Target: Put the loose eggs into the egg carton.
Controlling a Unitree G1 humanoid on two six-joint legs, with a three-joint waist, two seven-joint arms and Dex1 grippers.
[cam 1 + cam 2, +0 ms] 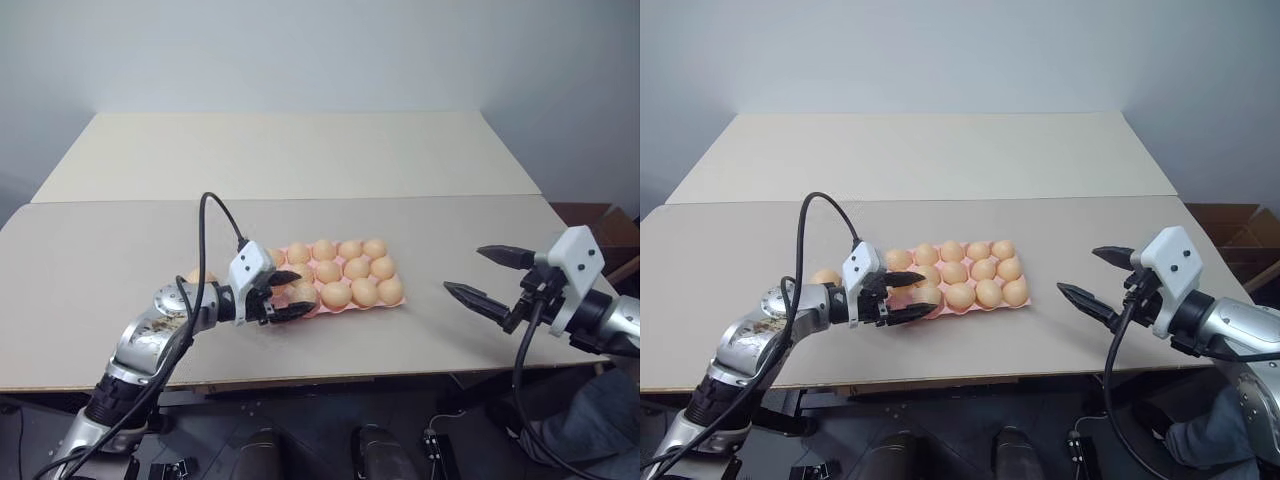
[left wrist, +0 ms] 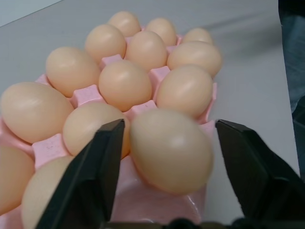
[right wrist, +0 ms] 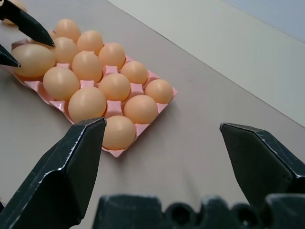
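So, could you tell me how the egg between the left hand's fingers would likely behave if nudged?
The egg looks smooth and rounded, so it would probably slip or roll. It sits at the egg carton edge, so a push might tip it out. Its shell is likely fragile.

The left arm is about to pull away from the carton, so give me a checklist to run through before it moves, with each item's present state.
1. Left gripper open around the egg next to the empty near corner cup: ok, gaps show on both sides of it.
2. That egg seated in its cup of the egg carton: cannot tell, the cup beneath it is hidden.
3. Other eggs in the carton sitting in their cups: ok.
4. Loose egg on the table behind the left arm, not yet put in: not ok.
5. Right gripper open and clear of the carton: ok.
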